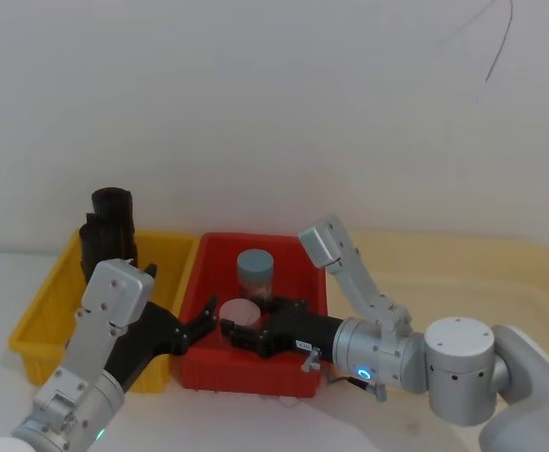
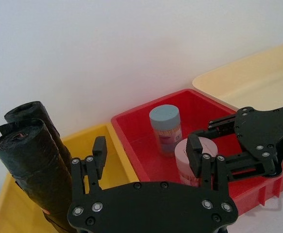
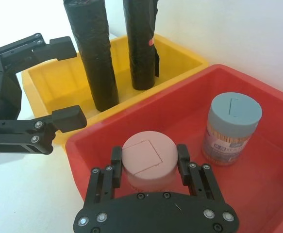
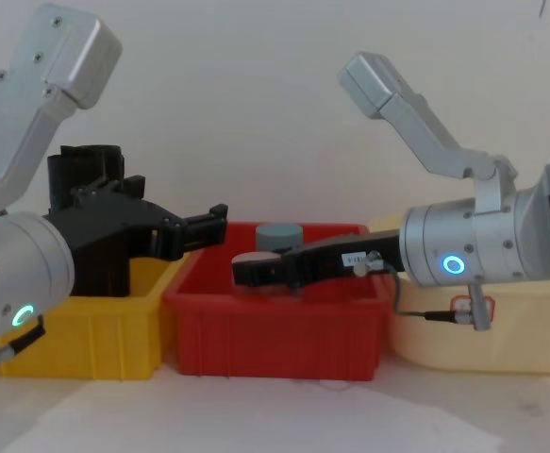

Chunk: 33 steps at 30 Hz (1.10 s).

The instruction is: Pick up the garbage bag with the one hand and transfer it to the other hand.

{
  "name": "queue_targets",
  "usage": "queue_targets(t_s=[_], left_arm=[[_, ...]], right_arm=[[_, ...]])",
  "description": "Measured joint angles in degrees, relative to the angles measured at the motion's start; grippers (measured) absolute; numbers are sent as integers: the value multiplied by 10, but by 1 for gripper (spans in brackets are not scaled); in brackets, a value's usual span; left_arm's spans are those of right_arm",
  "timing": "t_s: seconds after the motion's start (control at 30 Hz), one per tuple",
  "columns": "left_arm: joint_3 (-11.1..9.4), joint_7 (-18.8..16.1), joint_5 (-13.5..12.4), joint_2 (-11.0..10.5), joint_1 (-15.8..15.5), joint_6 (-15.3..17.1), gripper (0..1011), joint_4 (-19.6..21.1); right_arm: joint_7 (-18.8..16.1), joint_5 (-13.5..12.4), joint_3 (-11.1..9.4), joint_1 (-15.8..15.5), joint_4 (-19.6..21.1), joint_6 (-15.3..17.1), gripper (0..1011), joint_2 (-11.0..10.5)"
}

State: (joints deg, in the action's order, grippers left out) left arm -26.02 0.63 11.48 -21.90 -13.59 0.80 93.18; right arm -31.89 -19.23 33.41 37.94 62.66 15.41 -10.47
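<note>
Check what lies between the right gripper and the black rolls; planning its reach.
Right wrist view: a pink-lidded jar held in the right gripper, then the red bin's and yellow bin's walls.

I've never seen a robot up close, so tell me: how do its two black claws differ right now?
The left gripper has a green ring on its wrist; the right gripper has a blue ring. The left gripper hangs near the black rolls in the yellow bin, nothing between its fingers; the right gripper's fingers flank the pink-lidded jar in the red bin. Both are black and two-fingered; only the left is open.
</note>
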Motion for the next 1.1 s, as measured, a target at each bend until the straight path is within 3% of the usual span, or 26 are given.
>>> queue_targets(t_s=[1.1], left_arm=[[0, 0, 0, 0, 0, 0, 1001, 0]], right_arm=[[0, 0, 0, 0, 0, 0, 646, 0]])
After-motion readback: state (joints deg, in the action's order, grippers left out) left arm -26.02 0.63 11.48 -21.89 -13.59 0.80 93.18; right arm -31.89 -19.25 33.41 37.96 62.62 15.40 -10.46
